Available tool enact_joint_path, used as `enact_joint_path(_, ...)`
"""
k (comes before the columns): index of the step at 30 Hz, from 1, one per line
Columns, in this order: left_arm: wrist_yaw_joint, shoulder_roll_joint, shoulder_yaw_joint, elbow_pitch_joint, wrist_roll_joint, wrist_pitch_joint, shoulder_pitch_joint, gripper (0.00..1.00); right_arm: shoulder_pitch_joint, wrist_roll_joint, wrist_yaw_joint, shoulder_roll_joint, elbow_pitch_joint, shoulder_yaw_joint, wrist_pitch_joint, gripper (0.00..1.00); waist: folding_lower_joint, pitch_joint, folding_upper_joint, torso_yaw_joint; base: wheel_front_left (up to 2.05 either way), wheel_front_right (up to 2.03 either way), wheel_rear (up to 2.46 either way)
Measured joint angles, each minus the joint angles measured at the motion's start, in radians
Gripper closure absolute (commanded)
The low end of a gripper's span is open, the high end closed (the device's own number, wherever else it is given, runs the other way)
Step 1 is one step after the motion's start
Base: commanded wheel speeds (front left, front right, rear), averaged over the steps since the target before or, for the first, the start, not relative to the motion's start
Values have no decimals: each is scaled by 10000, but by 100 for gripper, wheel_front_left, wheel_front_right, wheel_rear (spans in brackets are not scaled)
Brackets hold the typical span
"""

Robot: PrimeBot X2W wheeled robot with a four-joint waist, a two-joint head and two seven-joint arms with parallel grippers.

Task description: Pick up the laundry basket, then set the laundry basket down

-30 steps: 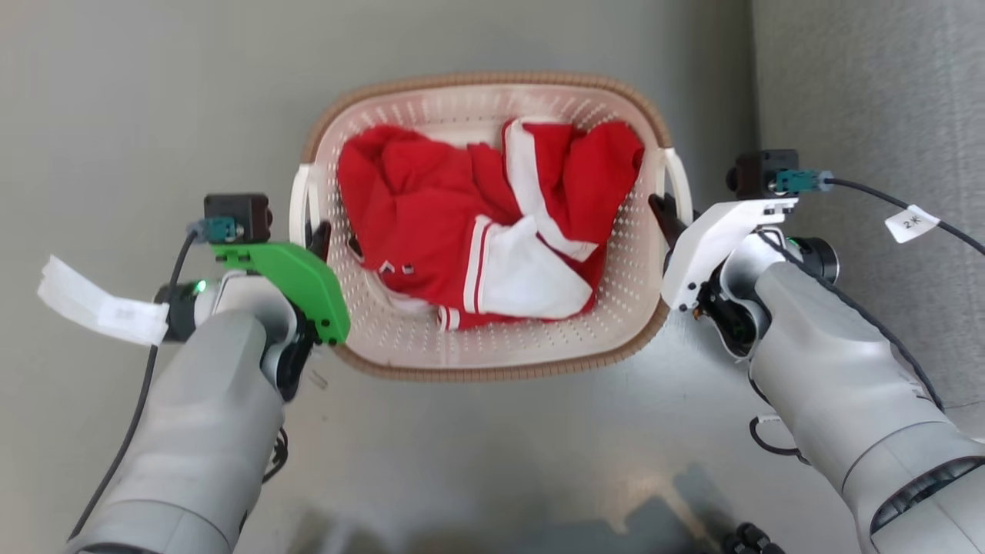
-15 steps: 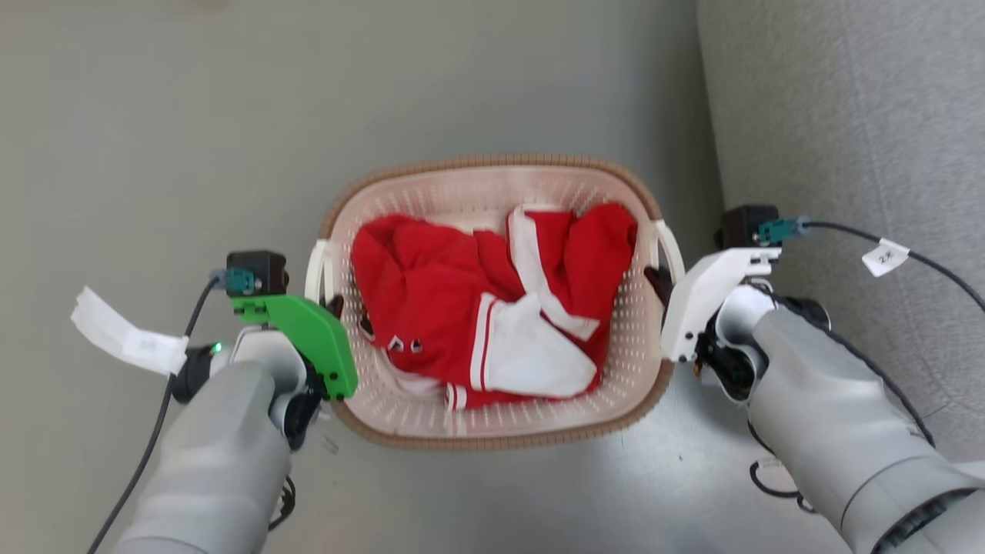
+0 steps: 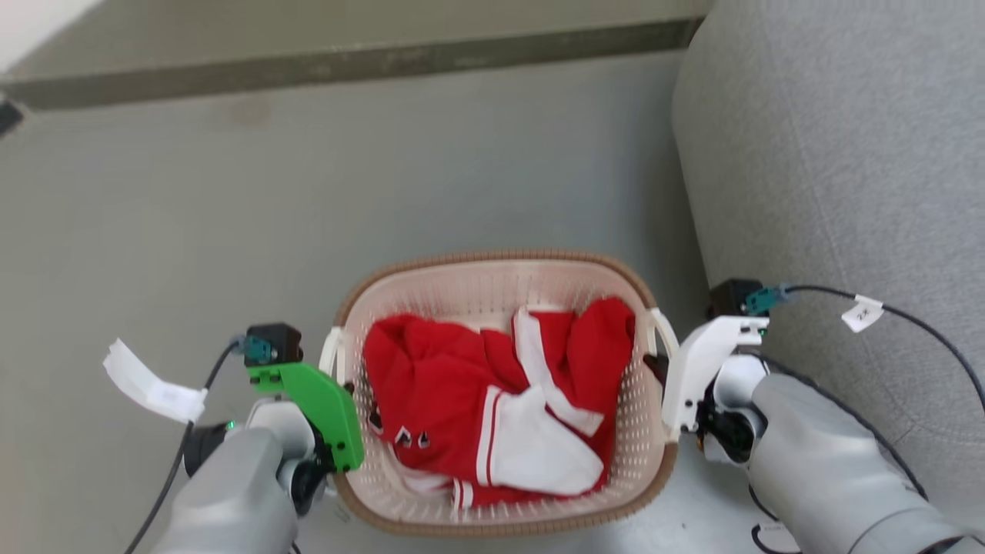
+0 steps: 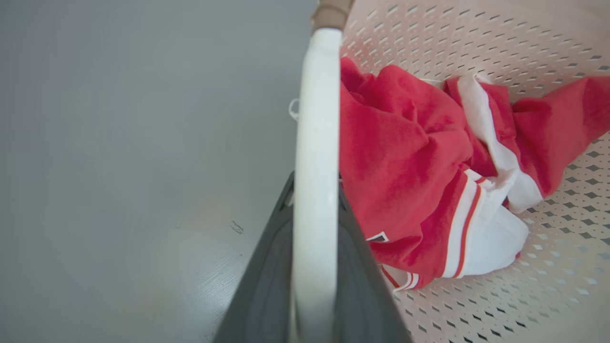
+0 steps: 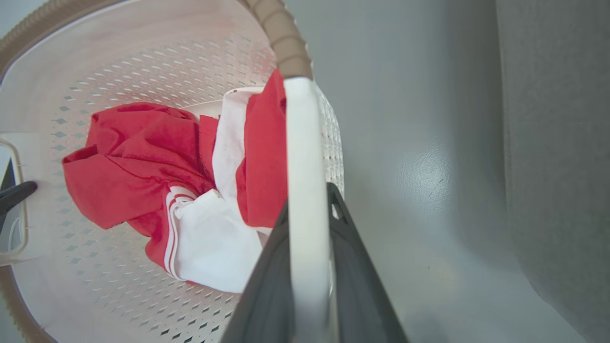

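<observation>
Bridging left tool [image 3: 345,388] and right tool [image 3: 656,364], laundry basket [image 3: 500,256], handles clamped.

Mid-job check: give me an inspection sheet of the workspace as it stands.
Surface: grey floor, small scuff marks.
Job's things: laundry basket upright between both arms; red-and-white garment inside.
Clutter: nothing seen.
Grippers: left gripper jaws shut on the left handle; right gripper jaws shut on the right handle.
Cables: left wrist cable with paper tag loops beside the forearm; right wrist cable, tagged, loops toward the sofa.
Surroundings: grey sofa on the right; dark baseboard ahead.
</observation>
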Motion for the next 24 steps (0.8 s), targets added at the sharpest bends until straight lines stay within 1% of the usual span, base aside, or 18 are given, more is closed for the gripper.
enact_joint_path(13,-2,0,-251,109,-403,456,786,100,826,443,-4,19,0,334,523,100,0,-1515,0,-25,0,0,0)
enact_joint_path(18,-2,2,-355,115,-466,502,815,100,829,514,-12,17,-36,420,650,100,0,-1792,0,-33,0,0,0)
enact_joint_path(24,-2,13,-435,125,-525,593,818,100,844,621,-15,-2,-63,533,775,100,0,-1871,0,-15,0,0,0)
